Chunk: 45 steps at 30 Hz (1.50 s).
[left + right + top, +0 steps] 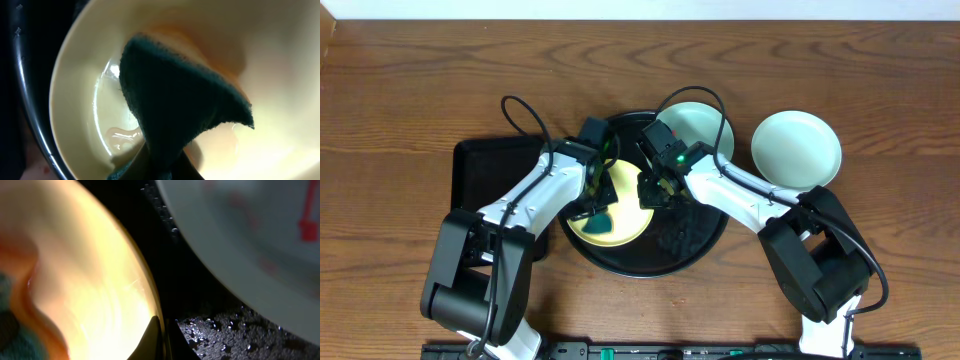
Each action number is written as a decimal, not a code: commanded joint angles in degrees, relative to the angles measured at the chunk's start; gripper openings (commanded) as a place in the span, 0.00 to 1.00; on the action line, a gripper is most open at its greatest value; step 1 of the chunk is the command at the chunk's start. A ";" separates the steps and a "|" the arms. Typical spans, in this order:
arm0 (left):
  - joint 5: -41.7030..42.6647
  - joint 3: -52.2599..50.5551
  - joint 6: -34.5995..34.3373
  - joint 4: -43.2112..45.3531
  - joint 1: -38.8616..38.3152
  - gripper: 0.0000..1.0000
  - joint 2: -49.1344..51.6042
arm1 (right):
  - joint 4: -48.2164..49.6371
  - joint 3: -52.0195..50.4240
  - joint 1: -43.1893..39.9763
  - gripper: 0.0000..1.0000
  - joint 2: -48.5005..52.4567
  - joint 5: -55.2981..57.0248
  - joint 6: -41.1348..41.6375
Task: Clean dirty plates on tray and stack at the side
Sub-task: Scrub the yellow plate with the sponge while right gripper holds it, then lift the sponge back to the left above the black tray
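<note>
The pale yellow plate (625, 215) lies on the round black tray (690, 250). My left gripper (600, 205) is shut on a dark green sponge (175, 100) and presses it onto the yellow plate (85, 90), where an orange smear shows. My right gripper (655, 190) is shut on the yellow plate's right rim (100, 280). A mint-blue plate (705, 125) with red streaks sits at the tray's back right (260, 240). A second mint-blue plate (796, 148) rests on the wood tabletop to the right.
A rectangular black tray (485, 170) lies left of the round tray, under my left arm. Water droplets cover the round tray's floor (230, 335). Brown wood tabletop (400, 100) surrounds everything.
</note>
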 commanded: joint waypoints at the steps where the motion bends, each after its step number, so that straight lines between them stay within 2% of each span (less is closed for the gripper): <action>1: 8.76 -1.22 6.62 -2.03 0.52 0.08 1.14 | -0.33 0.68 -0.48 0.01 1.05 0.35 -0.48; 5: 21.57 -1.22 13.16 1.44 0.52 0.08 1.14 | -0.33 0.68 -0.48 0.01 1.05 0.35 -0.48; 8: 21.53 -1.22 12.92 5.81 0.61 0.07 1.14 | -0.35 0.68 -0.48 0.01 1.05 0.33 -0.48; 11: 14.27 -1.22 11.34 9.51 0.68 0.08 1.14 | -0.35 0.68 -0.48 0.01 1.05 0.35 -0.48; 14: -1.60 -1.22 6.12 10.25 0.68 0.07 1.14 | -0.42 0.68 -0.48 0.01 1.05 0.35 -0.48; 16: -5.92 -0.96 5.99 9.99 0.70 0.07 1.11 | -0.44 0.68 -0.48 0.01 1.05 0.35 -0.48; 22: -11.89 4.44 5.99 3.72 0.68 0.07 0.74 | -0.42 0.68 -0.48 0.01 1.05 0.35 -0.48; 32: -10.82 19.58 6.25 -14.10 2.21 0.07 -0.68 | -0.52 0.68 -0.48 0.01 1.05 0.35 -0.48; 38: -5.81 25.07 11.08 -20.28 8.72 0.08 -2.40 | -0.20 0.68 -0.48 0.01 1.03 0.26 -0.55; 40: -5.86 25.09 12.87 -21.33 12.09 0.07 -2.40 | 1.40 0.87 -0.48 0.01 0.33 -3.13 -5.31; 45: -5.88 25.09 14.27 -21.53 17.42 0.08 -2.40 | 0.72 2.34 -0.35 0.01 -2.71 -2.01 -9.35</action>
